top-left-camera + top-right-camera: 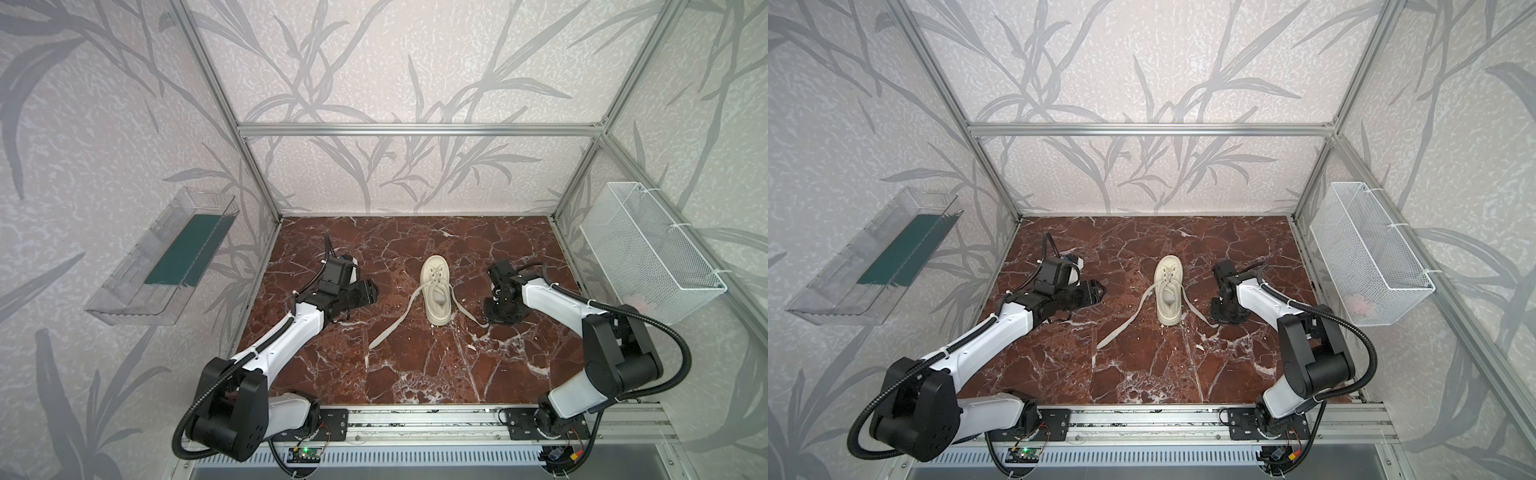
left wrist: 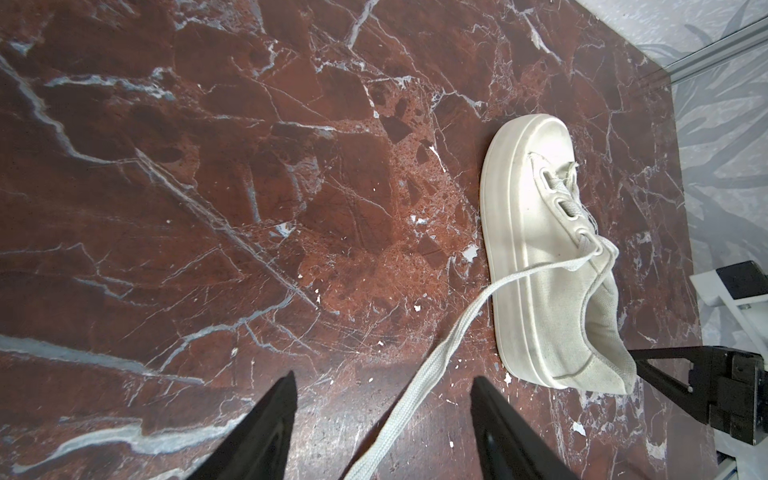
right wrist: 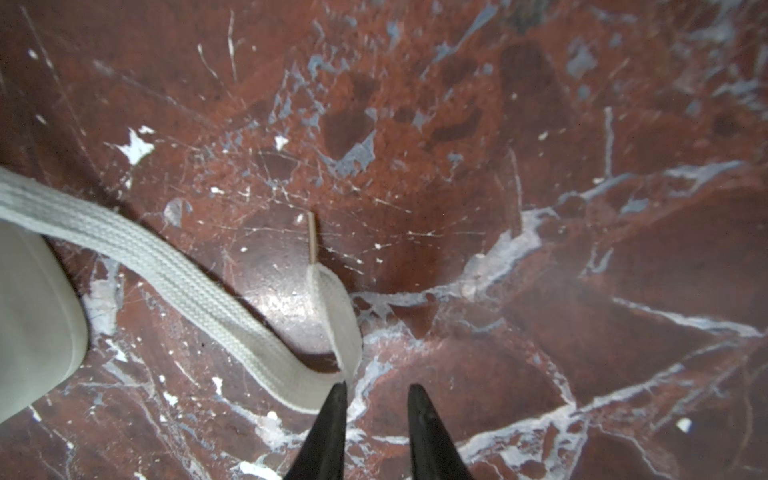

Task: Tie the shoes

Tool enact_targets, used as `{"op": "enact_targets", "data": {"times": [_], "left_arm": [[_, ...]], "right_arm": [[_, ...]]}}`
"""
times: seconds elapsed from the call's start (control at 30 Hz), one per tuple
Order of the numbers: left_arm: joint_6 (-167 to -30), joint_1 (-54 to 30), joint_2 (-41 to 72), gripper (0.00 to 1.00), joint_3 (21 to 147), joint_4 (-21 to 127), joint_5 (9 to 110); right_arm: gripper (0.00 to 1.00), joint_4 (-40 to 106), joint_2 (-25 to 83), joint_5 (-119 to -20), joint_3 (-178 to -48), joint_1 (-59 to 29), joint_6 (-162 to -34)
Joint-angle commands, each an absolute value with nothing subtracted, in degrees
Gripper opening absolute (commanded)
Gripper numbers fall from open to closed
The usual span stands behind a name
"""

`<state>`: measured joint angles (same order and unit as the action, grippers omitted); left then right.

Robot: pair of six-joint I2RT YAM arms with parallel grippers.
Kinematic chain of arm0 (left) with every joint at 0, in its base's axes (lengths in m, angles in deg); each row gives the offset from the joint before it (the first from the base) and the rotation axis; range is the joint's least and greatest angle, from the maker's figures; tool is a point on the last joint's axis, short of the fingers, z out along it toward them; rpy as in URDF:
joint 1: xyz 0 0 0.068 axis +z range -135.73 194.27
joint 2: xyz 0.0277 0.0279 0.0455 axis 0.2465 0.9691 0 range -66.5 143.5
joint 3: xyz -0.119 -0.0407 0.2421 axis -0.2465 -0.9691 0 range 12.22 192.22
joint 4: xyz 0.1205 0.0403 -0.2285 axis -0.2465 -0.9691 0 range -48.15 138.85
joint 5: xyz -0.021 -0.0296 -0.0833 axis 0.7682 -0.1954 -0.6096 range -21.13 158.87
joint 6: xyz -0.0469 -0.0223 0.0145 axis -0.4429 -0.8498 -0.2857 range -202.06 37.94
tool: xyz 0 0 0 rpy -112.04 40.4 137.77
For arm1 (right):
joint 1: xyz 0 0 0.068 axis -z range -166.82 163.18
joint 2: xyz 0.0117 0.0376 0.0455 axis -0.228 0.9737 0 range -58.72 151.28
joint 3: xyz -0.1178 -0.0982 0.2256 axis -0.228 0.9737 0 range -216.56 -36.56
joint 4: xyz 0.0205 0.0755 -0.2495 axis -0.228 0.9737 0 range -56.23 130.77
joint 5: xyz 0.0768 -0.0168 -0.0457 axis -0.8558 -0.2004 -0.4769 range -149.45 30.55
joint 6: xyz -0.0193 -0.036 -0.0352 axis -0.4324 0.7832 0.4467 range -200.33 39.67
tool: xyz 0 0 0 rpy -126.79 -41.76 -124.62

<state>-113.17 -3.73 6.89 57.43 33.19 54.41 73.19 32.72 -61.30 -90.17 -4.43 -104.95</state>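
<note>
We count one sneaker on one tabletop. Two loose ends trail off it: the longer lace end and the shorter lace end. Two grippers, the left gripper and the right gripper. One clear tray, one wire basket.

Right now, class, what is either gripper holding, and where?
Nothing. Left gripper stands open in the air, left of one lace; right gripper, jaws apart, beside the other lace's end.
</note>
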Motion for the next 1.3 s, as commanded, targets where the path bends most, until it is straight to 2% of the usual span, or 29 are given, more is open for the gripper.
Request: {"op": "enact_targets", "data": {"times": [0.0,0.27,0.47,0.5,0.7,0.87,1.0,1.27], "left_arm": [[-114.1,-4.2,7.7,0.68,58.4,34.2,55.3],[-114.3,-4.6,8.4,0.68,58.7,34.4,55.4],[-114.1,-4.7,8.2,0.68,58.6,34.3,55.5],[-114.2,-4.7,8.0,0.68,58.7,34.1,55.5],[-113.9,-4.7,7.2,0.68,58.5,33.5,56.1],[-113.8,-4.6,6.2,0.68,58.4,33.1,56.5],[-113.6,-4.5,5.4,0.68,57.9,32.6,56.9],[-113.7,-4.2,3.3,0.68,56.3,32.2,57.5]], "right_arm": [[0.26,72.0,34.4,-63.1,-90.8,-4.1,-103.9],[0.23,71.0,35.4,-65.1,-91.0,-4.0,-103.7],[0.01,71.2,36.3,-65.1,-92.5,-3.7,-102.6],[0.0,71.6,35.8,-65.0,-93.4,-3.7,-102.3],[0.0,74.3,33.7,-63.6,-104.2,-3.7,-100.5],[0.0,71.1,34.9,-69.0,-115.5,-4.7,-100.4],[0.0,69.3,38.7,-71.0,-126.0,-8.5,-100.6],[0.0,69.3,53.4,-76.9,-144.2,-17.7,-104.7]]}}
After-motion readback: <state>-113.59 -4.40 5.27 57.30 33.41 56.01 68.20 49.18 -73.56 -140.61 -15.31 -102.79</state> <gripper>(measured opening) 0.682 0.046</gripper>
